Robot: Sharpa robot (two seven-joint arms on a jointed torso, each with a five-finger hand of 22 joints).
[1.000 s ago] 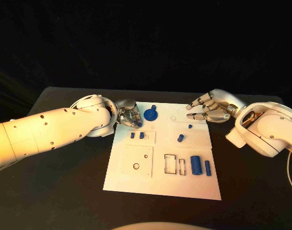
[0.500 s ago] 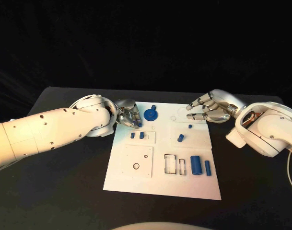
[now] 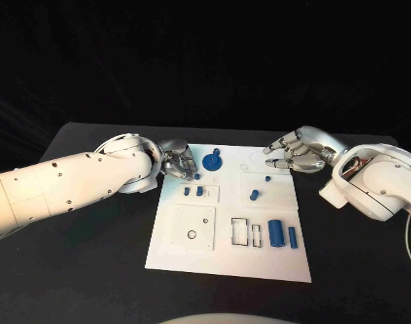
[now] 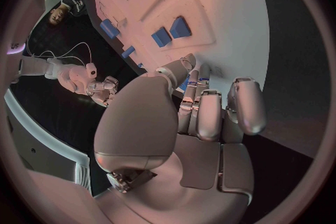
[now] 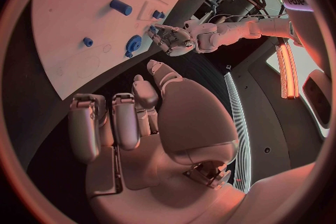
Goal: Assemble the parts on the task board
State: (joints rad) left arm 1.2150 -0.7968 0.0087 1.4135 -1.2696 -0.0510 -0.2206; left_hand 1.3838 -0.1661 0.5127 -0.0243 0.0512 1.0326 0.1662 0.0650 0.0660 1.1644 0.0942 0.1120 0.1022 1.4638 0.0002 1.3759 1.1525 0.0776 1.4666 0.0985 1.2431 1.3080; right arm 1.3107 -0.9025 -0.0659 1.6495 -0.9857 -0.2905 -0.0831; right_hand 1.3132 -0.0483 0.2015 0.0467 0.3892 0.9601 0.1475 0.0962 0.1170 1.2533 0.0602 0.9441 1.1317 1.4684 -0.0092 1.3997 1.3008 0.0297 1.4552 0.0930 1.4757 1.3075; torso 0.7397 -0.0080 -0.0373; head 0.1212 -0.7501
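Two hands at the task board [image 3: 227,250], left fingers [image 4: 210,117] curled round a blue part [image 4: 183,83], right fingers [image 5: 105,123] spread, empty.

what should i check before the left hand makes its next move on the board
1. Left hand over the task board's far left corner: ok.
2. Part held in left hand: cannot tell, curled fingers hide it.
3. Right hand off the parts, fingers apart, at the far right corner: ok.
4. Round blue part beside left hand unobstructed: ok.
5. Two small blue pieces seated in their plate: ok.
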